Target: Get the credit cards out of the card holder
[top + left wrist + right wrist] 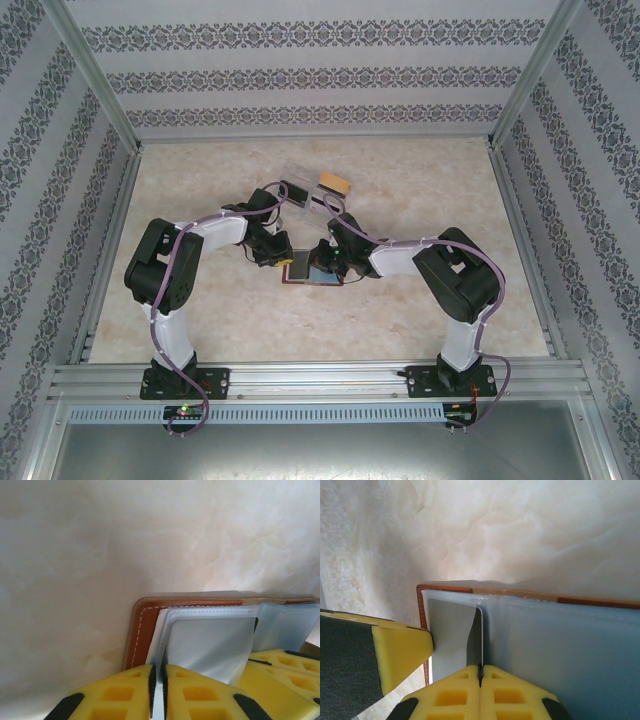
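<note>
The card holder [312, 270] lies open on the marble table between the two arms, brown leather outside [141, 630], blue-grey pockets inside [560, 645]. My left gripper [283, 257] is at its left half, jaws [159, 682] opening at a pale, stitched inner leaf that stands up from the card holder. At the middle fold my right gripper [323, 257] has its pads [480, 674] shut on a thin pale sheet standing on edge, leaf or card I cannot tell. A grey card shows in the left pocket.
A clear plastic compartment tray [298, 195] lies just behind the card holder, with a small yellow-orange flat piece [333, 182] at its right end. Patterned walls and metal rails [320, 375] fence the table. The two grippers stand close together.
</note>
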Robot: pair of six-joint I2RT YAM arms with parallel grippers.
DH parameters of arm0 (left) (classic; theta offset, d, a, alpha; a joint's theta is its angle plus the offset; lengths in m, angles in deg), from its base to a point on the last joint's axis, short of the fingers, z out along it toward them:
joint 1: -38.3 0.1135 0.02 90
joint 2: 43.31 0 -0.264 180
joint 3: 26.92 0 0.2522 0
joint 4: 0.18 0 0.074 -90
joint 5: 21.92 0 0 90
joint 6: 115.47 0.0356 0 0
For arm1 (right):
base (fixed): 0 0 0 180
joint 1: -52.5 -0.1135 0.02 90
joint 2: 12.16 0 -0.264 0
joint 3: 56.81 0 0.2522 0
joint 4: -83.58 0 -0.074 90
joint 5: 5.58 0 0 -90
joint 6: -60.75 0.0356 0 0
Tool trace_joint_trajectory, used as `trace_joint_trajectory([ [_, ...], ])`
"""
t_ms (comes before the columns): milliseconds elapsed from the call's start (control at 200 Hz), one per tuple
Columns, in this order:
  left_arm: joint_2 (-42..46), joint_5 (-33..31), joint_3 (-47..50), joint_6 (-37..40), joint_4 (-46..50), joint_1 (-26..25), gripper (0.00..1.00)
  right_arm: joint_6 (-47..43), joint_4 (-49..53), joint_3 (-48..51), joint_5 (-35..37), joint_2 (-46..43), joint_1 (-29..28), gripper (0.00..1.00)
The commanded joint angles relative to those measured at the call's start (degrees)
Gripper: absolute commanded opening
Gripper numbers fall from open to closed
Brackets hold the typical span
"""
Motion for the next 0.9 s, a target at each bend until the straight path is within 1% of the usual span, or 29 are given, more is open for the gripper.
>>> trace_joint_trajectory([
  [0,-1.46,-1.83,0.24,0.93,1.77,-0.65,0.21,-0.75,0.74,2.08,3.31,-3.11,0.53,0.01],
  [140,-0.87,-1.40,-0.08,0.93,1.86,-0.63,0.24,-1.60,2.23,4.05,5.23,-5.39,0.94,0.00],
  [505,2.63,0.96,-3.87,2.84,3.46,-0.63,0.25,-3.04,0.32,6.57,5.76,-8.46,1.62,0.00],
  [674,3.95,5.08,-3.46,2.16,0.60,-0.79,0.25,-4.40,-0.20,7.89,6.38,-11.36,2.10,0.00],
  [764,3.48,7.38,-3.09,1.81,-0.85,-1.06,0.23,-4.80,-0.21,7.76,5.65,-11.76,2.25,0.00],
  [894,1.85,8.26,-3.00,1.76,-1.37,-2.03,0.20,-4.58,-0.02,7.74,5.34,-11.69,2.42,0.00],
])
